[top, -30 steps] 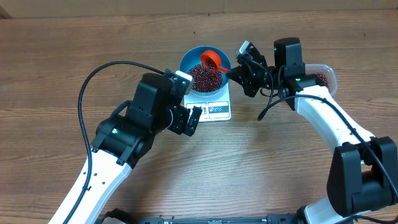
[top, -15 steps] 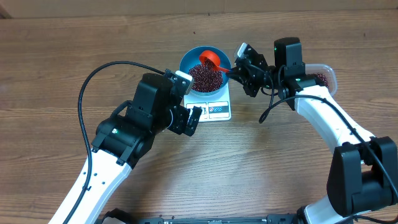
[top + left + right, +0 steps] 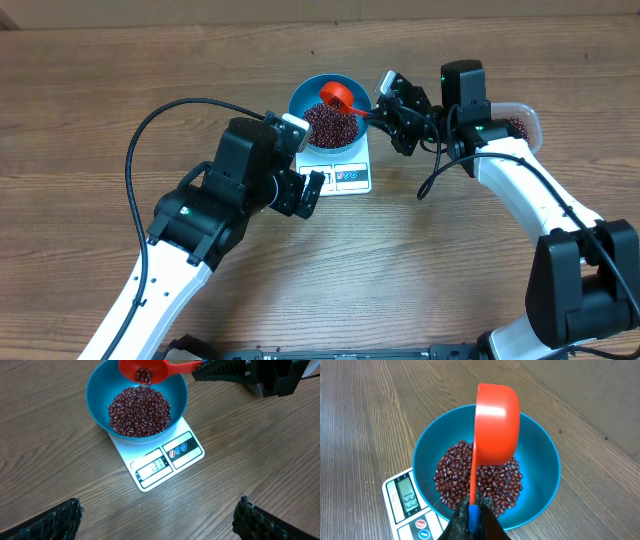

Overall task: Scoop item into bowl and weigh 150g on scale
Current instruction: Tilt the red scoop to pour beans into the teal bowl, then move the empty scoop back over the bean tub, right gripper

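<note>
Beans (image 3: 140, 410) are lying in the bowl (image 3: 97, 390) on the scale (image 3: 187, 452); loose and spill-prone, so we are holding the scoop (image 3: 497, 420) by its handle, right gripper (image 3: 472, 517) clamped, left gripper (image 3: 157, 525) gaping.

The table (image 3: 100, 80) was wood, matt, with a streaky grain. The bowl (image 3: 97, 395) looked like smooth blue plastic with a soft sheen. The beans (image 3: 140, 410) were glossy, dark red. The scoop (image 3: 497, 425) was smooth, shiny red plastic. The scale (image 3: 131, 450) had a smooth white plastic top. The tub (image 3: 534, 118) was clear plastic. The arms (image 3: 530, 190) wore glossy white shells over matt black parts
</note>
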Robot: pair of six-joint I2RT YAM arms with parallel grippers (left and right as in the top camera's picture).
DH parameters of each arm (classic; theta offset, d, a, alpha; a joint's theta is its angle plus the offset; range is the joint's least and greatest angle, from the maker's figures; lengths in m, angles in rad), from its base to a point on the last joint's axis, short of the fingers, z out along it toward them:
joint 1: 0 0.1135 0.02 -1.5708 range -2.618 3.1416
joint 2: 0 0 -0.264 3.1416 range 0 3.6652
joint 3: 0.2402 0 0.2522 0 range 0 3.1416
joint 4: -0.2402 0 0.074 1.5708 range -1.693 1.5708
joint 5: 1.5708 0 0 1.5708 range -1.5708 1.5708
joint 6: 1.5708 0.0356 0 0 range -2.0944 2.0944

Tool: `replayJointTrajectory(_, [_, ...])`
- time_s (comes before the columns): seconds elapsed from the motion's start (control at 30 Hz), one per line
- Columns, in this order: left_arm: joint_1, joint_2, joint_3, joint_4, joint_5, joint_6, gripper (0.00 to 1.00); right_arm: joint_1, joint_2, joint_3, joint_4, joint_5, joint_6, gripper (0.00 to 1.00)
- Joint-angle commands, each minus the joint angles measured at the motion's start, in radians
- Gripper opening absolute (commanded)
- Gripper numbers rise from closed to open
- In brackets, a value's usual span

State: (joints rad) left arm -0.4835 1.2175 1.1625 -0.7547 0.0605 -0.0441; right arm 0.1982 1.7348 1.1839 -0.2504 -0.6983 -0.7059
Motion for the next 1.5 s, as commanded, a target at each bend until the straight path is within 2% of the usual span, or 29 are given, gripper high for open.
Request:
replayJointTrajectory(0.0, [0.005, 0.005, -0.01, 0.002, 0.008, 0.022, 1.0, 0.005, 0.011, -0.001, 0.006, 0.002, -0.006, 0.04])
replayJointTrajectory(0.9, [0.005, 0.005, -0.01, 0.0, 0.008, 0.022, 0.99, 0.005, 0.011, -0.001, 0.006, 0.002, -0.007, 0.04])
replayJointTrajectory(1.13, [0.005, 0.005, -0.01, 0.0, 0.008, 0.022, 1.0, 0.005, 0.011, -0.001, 0.006, 0.002, -0.135, 0.04])
replayJointTrajectory(1.47, [0.005, 0.005, -0.01, -0.001, 0.008, 0.022, 0.99, 0.003, 0.011, -0.001, 0.007, 0.033, -0.159, 0.04])
